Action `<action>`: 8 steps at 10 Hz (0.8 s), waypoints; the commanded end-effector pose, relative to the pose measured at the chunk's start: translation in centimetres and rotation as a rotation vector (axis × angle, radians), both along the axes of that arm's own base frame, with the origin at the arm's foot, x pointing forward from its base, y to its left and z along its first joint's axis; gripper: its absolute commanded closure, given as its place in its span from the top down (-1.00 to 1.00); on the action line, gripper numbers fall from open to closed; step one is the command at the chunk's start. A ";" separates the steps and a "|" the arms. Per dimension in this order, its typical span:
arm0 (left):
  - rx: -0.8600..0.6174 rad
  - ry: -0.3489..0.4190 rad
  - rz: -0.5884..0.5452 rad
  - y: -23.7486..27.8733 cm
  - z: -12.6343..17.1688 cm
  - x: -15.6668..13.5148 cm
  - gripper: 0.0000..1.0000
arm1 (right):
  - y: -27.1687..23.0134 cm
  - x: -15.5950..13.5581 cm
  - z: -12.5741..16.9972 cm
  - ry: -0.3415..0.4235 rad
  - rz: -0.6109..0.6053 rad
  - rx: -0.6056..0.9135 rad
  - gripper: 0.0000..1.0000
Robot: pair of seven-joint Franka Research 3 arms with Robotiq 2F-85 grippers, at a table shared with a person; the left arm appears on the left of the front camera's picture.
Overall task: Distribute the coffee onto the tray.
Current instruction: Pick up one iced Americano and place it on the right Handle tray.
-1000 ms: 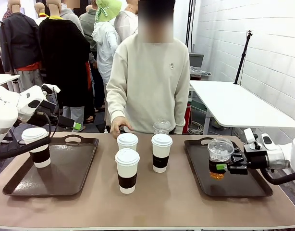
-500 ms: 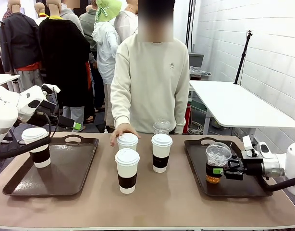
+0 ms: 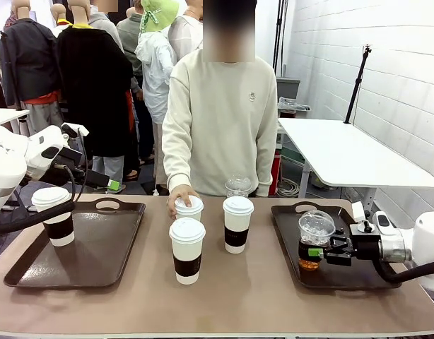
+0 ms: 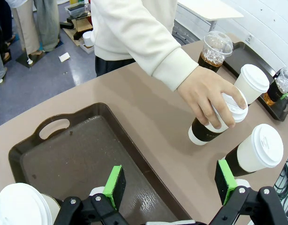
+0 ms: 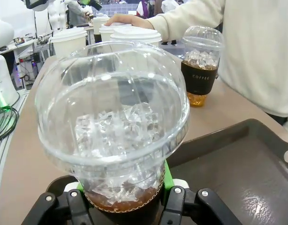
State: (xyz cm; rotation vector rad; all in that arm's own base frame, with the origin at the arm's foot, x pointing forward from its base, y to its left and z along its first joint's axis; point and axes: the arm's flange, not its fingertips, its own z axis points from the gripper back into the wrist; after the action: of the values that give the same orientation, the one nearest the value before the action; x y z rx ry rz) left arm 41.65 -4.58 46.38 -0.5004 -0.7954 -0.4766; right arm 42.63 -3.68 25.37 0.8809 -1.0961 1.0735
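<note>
Tabletop [image 3: 259, 300]: matte brown, smooth.
Left tray [image 3: 97, 254]: dark brown plastic, a rectangle with rounded corners, a glossy floor and a cut-out handle.
Sleeved paper cup [image 3: 56, 215]: white and tapered, with a flat white lid and a dark brown band; upright at the left tray's left side.
Left claw [image 4: 171, 183]: green pads spread wide with nothing between them, above the left tray.
Hand [image 3: 180, 196]: the person's fingers curl over the lid of the rear paper cup [image 3: 190, 210] at mid-tabletop.
Front paper cup [image 3: 186, 251]: same make, nearest the robot.
Middle paper cup [image 3: 237, 224]: just to the right, standing apart.
Iced coffee cup [image 3: 238, 186]: clear ribbed plastic with a dome lid, behind them on the tabletop.
Held iced coffee [image 3: 314, 236]: clear dome, ice cubes over brown liquid, dark band; over the right tray [image 3: 358, 275]. I cannot tell whether its base touches.
Right claw [image 3: 317, 251]: closed around that cup's lower body.
</note>
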 end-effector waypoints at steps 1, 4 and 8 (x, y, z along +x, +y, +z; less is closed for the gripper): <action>0.015 0.003 -0.006 0.2 0.3 0.0 1.00 | 1.4 -2.8 -0.1 0.012 -0.016 -0.018 0.46; 0.015 0.003 -0.006 0.2 0.3 0.0 1.00 | 0.9 -3.1 -0.1 0.066 -0.030 0.005 1.00; 0.015 0.003 -0.006 0.2 0.3 0.0 1.00 | -1.2 -4.3 1.5 0.121 -0.086 -0.025 1.00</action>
State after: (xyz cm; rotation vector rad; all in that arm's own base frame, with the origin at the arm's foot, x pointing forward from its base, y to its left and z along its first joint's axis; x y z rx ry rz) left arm 41.65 -4.58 46.38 -0.5004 -0.7954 -0.4766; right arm 42.39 -5.98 25.14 0.8873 -1.0520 0.9581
